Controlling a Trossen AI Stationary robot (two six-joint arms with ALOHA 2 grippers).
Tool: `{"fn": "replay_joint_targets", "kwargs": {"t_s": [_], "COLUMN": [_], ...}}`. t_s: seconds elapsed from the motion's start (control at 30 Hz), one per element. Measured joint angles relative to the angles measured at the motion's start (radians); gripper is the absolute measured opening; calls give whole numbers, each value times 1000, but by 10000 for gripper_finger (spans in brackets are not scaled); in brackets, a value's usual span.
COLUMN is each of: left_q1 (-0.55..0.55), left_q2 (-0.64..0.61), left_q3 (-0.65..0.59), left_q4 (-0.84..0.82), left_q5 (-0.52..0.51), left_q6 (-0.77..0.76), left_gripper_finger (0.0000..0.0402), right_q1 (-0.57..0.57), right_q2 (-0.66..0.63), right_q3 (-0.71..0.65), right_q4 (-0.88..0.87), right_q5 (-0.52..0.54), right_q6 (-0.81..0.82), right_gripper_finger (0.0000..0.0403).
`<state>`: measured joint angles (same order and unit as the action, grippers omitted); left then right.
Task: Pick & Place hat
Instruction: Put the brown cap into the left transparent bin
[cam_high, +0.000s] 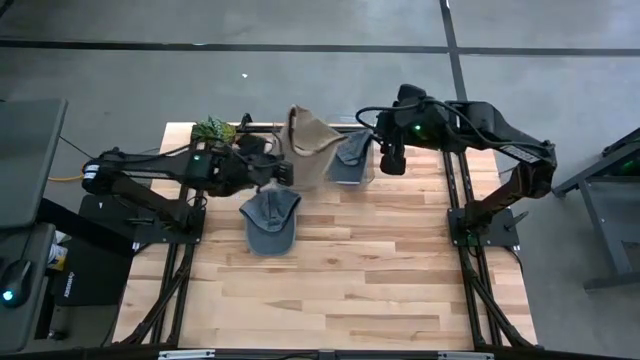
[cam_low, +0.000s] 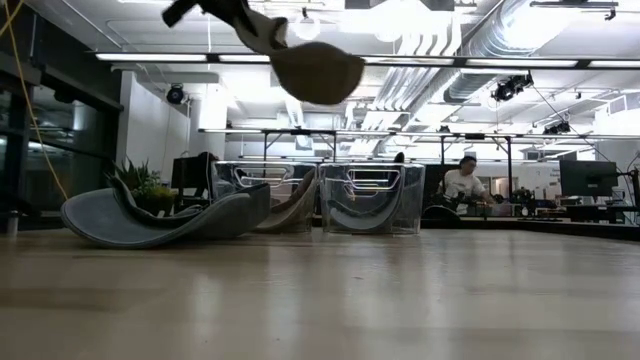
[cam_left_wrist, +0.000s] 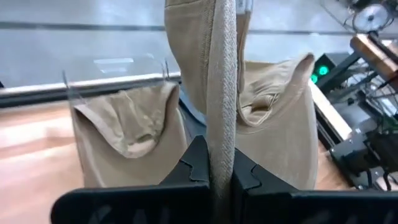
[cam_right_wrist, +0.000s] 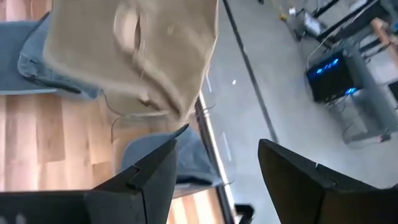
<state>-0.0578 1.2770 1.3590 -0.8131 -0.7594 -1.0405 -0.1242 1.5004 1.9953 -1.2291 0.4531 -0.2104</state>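
Tan fabric hangs in the air above the far edge of the wooden desk (cam_high: 350, 270), where the left gripper (cam_left_wrist: 214, 177) has its two dark fingers pressed together on the crown's edge of a beige hat (cam_high: 308, 135). The cap dangles clear of the desk surface, over two clear plastic bins. One of them, the left bin (cam_high: 310, 172), already holds a second beige hat (cam_left_wrist: 134, 124), which the left wrist view shows slumped inside the transparent walls just beyond the lifted one. Beside it, the right bin (cam_high: 352, 165) contains a blue-grey hat (cam_high: 350, 152). A denim hat (cam_high: 270, 220) lies flat on the bare wood nearer the middle of the desk, on the left arm's side, apart from both bins. The right gripper (cam_right_wrist: 217, 165) hovers over the far edge by the right bin, its fingers spread and holding nothing. A small green plant (cam_high: 214, 130) sits at the far left corner of the desk. Across the room behind the desk, seen from the low view, a person (cam_low: 463, 182) sits at a workstation.
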Motion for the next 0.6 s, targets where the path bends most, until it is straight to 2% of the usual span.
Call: {"fn": "replay_joint_targets", "kwargs": {"t_s": [0.13,0.33,0.5,0.6], "left_q1": [0,0,6,45], "left_q2": [-51,-109,-128,-163], "left_q3": [0,2,-19,-105], "left_q4": [-29,-28,-16,12], "left_q5": [-44,-164,-227,-167], "left_q6": [2,-16,-31,-57], "left_gripper_finger": [0,0,0,0], "right_q1": [0,0,3,3], "right_q2": [0,0,-51,-109], "right_q3": [0,-21,-207,-363], "right_q4": [-36,-77,-19,67], "right_q5": [-23,-168,-222,-229], "right_q6": [55,228,299,344], "right_gripper_finger": [218,216,216,216]}}
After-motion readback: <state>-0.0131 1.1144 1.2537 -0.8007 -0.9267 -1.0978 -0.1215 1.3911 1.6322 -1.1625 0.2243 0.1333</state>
